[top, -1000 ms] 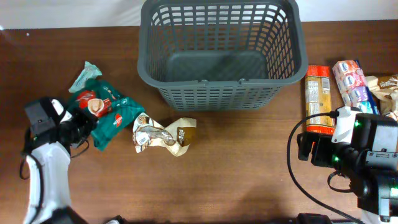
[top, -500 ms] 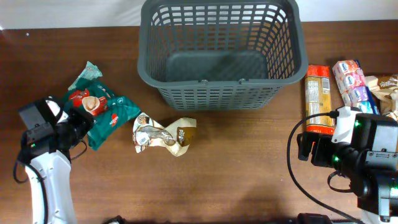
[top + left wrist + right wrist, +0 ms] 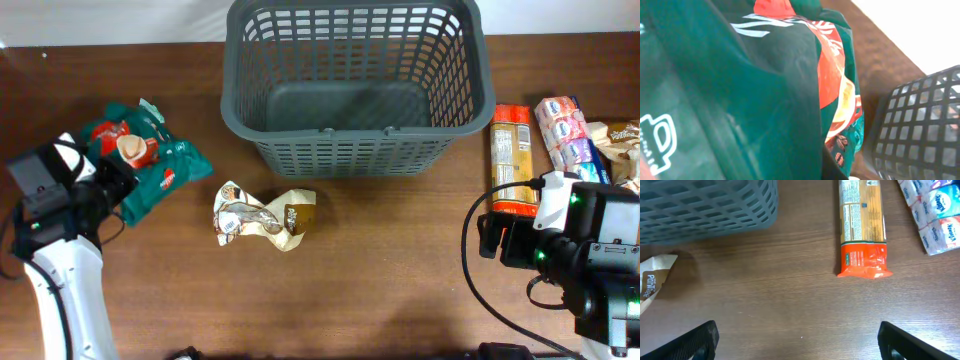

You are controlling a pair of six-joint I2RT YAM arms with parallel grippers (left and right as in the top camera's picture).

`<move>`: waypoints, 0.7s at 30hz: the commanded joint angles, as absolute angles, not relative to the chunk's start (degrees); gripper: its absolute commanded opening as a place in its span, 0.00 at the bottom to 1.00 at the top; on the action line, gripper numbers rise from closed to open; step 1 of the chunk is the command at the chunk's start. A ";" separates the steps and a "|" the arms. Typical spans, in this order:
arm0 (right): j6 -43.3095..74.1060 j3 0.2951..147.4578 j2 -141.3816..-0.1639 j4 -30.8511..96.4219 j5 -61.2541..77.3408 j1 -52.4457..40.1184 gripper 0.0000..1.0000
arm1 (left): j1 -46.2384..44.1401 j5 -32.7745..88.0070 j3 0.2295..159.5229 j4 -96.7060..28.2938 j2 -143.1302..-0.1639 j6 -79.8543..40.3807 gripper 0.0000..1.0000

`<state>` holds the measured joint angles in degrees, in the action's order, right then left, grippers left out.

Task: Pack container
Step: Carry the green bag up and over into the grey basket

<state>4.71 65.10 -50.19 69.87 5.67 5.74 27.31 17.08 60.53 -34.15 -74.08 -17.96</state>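
The container (image 3: 350,150) is a large dark grey lattice basket at the back centre, with nothing visible inside; its wall shows in the left wrist view (image 3: 920,125) and the right wrist view (image 3: 705,202). My left gripper (image 3: 112,185) at the far left is shut on a green and red snack packet (image 3: 160,165), which fills the left wrist view (image 3: 740,90) and hides the fingers. My right gripper (image 3: 800,345) is open and empty above bare table, near an orange packet (image 3: 861,227); it sits at the right in the overhead view (image 3: 495,235).
A crumpled beige and brown packet (image 3: 265,217) lies in front of the basket. The orange packet (image 3: 511,158), a tissue multipack (image 3: 568,132) and brown packets (image 3: 620,140) lie right of the basket. The wooden table's left edge is near my left arm.
My left gripper has moved left and back with the green packet, which has shifted away from the beige packet. The right arm has not moved.
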 commanded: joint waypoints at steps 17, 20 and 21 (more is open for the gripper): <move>5.02 65.80 -50.26 69.65 5.61 5.26 0.99 | 27.44 27.24 75.11 -33.06 -71.64 -3.84 0.02; 5.02 65.80 -50.26 69.63 5.63 5.26 0.99 | 27.44 29.58 77.45 -33.06 -71.64 -2.44 0.02; 5.02 65.80 -50.24 69.63 5.61 5.26 0.99 | 27.44 30.74 78.22 -33.06 -71.64 -1.52 0.02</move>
